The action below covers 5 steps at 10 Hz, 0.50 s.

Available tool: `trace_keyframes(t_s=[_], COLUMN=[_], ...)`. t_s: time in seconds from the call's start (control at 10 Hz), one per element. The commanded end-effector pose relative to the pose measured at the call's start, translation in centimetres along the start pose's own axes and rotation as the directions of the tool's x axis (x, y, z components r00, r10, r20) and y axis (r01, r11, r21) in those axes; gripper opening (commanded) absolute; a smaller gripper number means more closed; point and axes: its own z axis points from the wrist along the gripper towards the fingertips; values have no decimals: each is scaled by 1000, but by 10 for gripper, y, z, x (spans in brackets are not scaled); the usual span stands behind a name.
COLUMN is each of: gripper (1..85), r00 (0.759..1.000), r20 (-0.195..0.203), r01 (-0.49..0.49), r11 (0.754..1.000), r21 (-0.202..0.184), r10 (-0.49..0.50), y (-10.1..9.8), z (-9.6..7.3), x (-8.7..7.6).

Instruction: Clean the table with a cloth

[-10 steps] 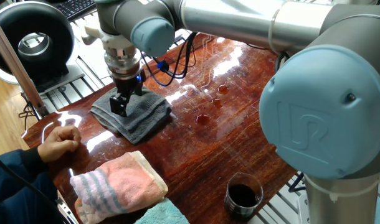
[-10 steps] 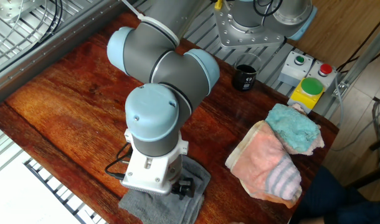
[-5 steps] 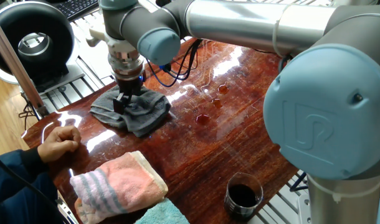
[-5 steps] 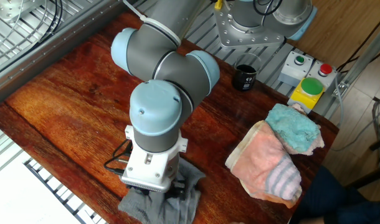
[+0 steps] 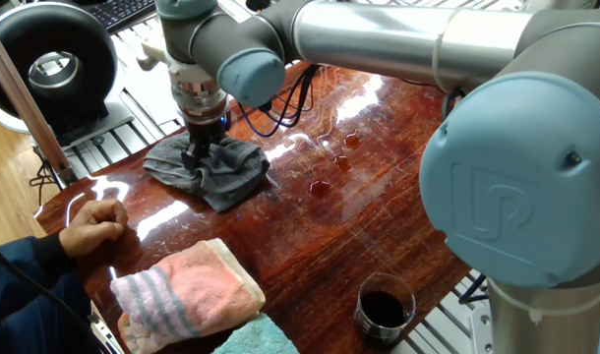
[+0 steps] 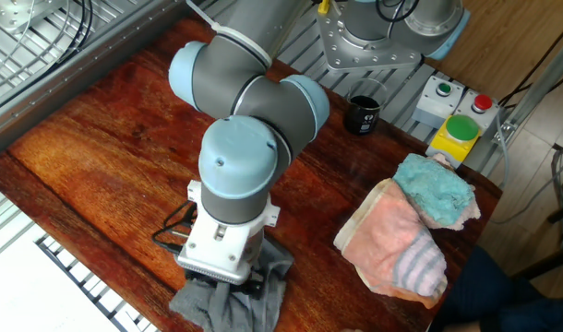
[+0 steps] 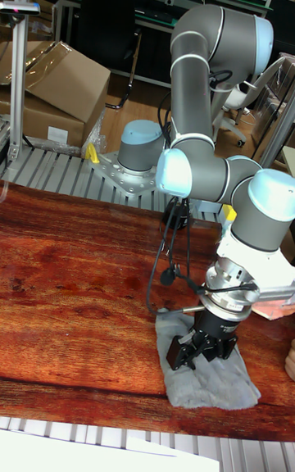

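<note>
The dark grey cloth (image 5: pixel 229 172) lies rumpled on the glossy reddish-brown table (image 5: pixel 379 216), near its left end. My gripper (image 5: pixel 196 157) points straight down into the cloth, shut on it, and the fabric is gathered up around the fingers. In the other fixed view the wrist covers the gripper, and only the bunched cloth (image 6: pixel 197 301) shows at the table's (image 6: pixel 106 157) near edge. The tall fixed view shows the gripper (image 7: pixel 202 351) on the cloth (image 7: pixel 215 386) by the table's (image 7: pixel 74 275) front right edge.
Small brown liquid drops (image 5: pixel 321 187) lie right of the cloth. A pink striped towel (image 5: pixel 192 290) and a teal cloth (image 5: pixel 259 340) sit at the front. A person's fist (image 5: pixel 95 221) rests beside them. A cup of dark liquid (image 5: pixel 384 310) stands front right. A button box (image 6: pixel 457 131) sits off the table.
The flat, folded cloth has been pulled into a rumpled bunch around the gripper fingers. The wrist shifted slightly toward the back of the table.
</note>
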Motion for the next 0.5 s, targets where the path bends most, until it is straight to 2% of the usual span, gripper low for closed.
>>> trace_keyframes(t_s=[0.0, 0.2, 0.4], gripper=[10, 10, 10], r00=[999, 996, 997], r20=[21, 15, 12], r01=[33, 82, 77], r11=[999, 997, 997], r21=[6, 14, 16], r10=[-33, -83, -77], y=[-10, -22, -21], z=[-1, -5, -3], x=[2, 13, 15])
